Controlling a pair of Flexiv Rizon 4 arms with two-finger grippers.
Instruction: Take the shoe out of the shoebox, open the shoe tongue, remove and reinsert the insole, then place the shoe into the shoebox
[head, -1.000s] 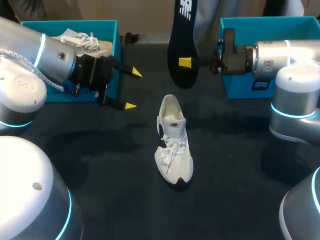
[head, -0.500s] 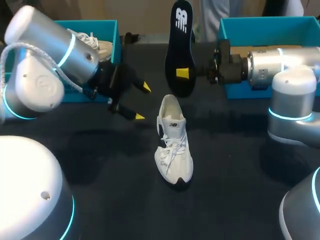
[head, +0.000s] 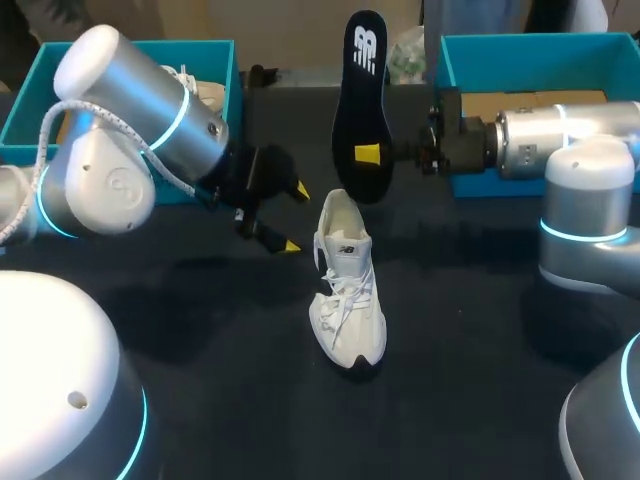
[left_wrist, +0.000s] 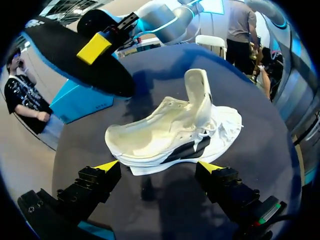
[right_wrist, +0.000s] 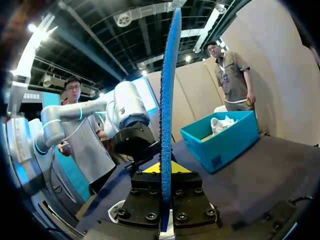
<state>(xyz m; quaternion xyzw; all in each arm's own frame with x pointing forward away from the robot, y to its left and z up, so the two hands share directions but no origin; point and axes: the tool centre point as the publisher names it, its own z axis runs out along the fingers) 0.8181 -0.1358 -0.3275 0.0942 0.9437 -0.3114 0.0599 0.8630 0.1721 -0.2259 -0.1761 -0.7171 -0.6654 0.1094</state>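
While right hand (head: 369, 153) pinches insole (head: 362, 90) upright | left hand (head: 295, 217) spread beside shoe (head: 346, 290)

Shoe (head: 347, 290) upper white matt woven cloth with cord laces; insole (head: 362, 110) black, matt, smooth-faced; table (head: 200, 340) dark, matt, cloth-like; left box (head: 228, 60) and right box (head: 520, 50) teal matt card; left arm (head: 140, 110) and right arm (head: 560, 130) smooth satin-silver metal.
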